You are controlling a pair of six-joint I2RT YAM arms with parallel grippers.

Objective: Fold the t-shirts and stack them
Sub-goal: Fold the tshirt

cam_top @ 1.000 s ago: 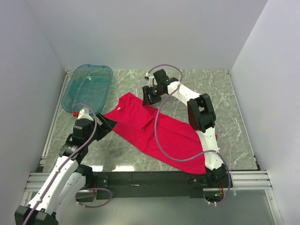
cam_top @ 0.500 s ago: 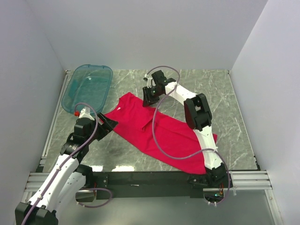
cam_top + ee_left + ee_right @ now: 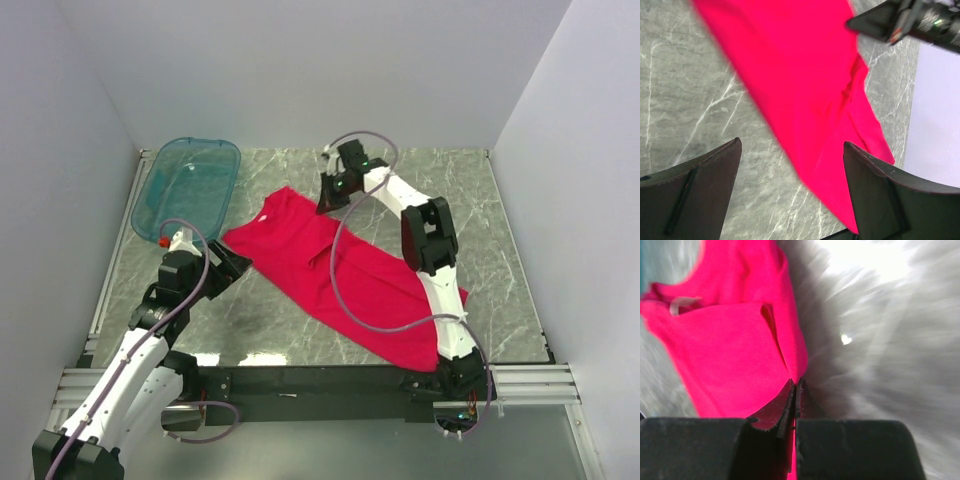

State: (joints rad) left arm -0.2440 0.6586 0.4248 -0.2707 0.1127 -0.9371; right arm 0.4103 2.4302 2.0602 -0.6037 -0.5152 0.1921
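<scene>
pulled farther back, t-shirt point(image 3: 290, 250) edge sits pinched in right gripper point(image 3: 328, 199); left gripper point(image 3: 237, 265) gapes nearby.

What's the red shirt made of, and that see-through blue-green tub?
The red t-shirt looks like soft matte cloth, probably cotton knit: it wrinkles and folds limply. The translucent teal tub seems smooth glossy plastic: the table shows through it and its rim holds a stiff shape.
</scene>
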